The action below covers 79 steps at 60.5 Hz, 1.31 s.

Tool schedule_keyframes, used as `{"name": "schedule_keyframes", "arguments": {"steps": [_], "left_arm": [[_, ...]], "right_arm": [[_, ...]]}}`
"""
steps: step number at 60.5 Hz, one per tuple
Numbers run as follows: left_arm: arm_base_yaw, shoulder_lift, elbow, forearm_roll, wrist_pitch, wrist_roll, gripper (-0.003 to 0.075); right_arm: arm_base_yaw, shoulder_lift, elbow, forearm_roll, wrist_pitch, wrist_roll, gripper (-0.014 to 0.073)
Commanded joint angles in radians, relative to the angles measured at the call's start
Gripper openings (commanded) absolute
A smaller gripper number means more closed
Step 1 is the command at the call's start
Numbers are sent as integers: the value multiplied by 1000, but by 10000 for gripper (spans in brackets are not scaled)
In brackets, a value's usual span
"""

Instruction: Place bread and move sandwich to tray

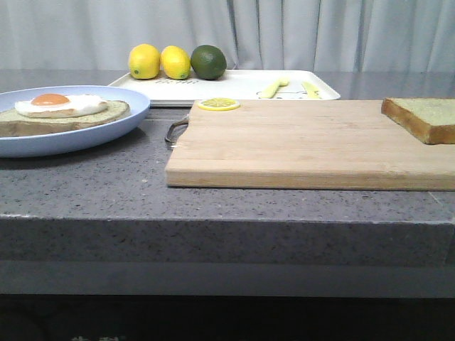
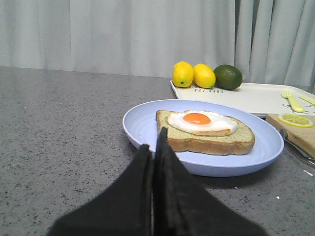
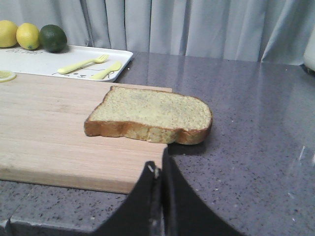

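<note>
Nothing is done yet: we see the bread (image 3: 152, 115) lying on the cutting board's (image 1: 306, 145) right corner, overhanging its edge, and the egg slice (image 2: 206, 133) uncovered on the plate (image 2: 147, 120). Our left gripper (image 2: 153, 147) and right gripper (image 3: 158, 169) are both pressed together, empty. The tray (image 1: 242, 84) behind has bare room centrally.

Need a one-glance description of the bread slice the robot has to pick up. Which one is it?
Find the wooden cutting board in the middle of the grey counter. The bread lies flat at the board's far right corner, partly overhanging its edge. Unlike the slice on the blue plate to the left, it has no fried egg on top.
</note>
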Motion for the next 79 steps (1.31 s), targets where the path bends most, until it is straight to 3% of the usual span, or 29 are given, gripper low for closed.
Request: {"name": "schedule_keyframes", "arguments": {"steps": [1,38,49,63,79], "left_arm": [[2,-21,7,2,-87,-11,-18],[2,-21,5,10,-130,-9,-18],[2,-21,-64,10,-141,-9,-18],[2,27,-309,10,48,-9,-18],[2,224,-610,10,343,-7,-18]], "right_arm": [[-5,-24,-4,2,-83,-4,-67],[-5,-24,-7,6,-99,-4,-67],[-5,-23,-93,51,-36,-4,-67],[-5,31,-335,38,125,-4,-67],[-5,253,-638,26,361,-4,-67]]}}
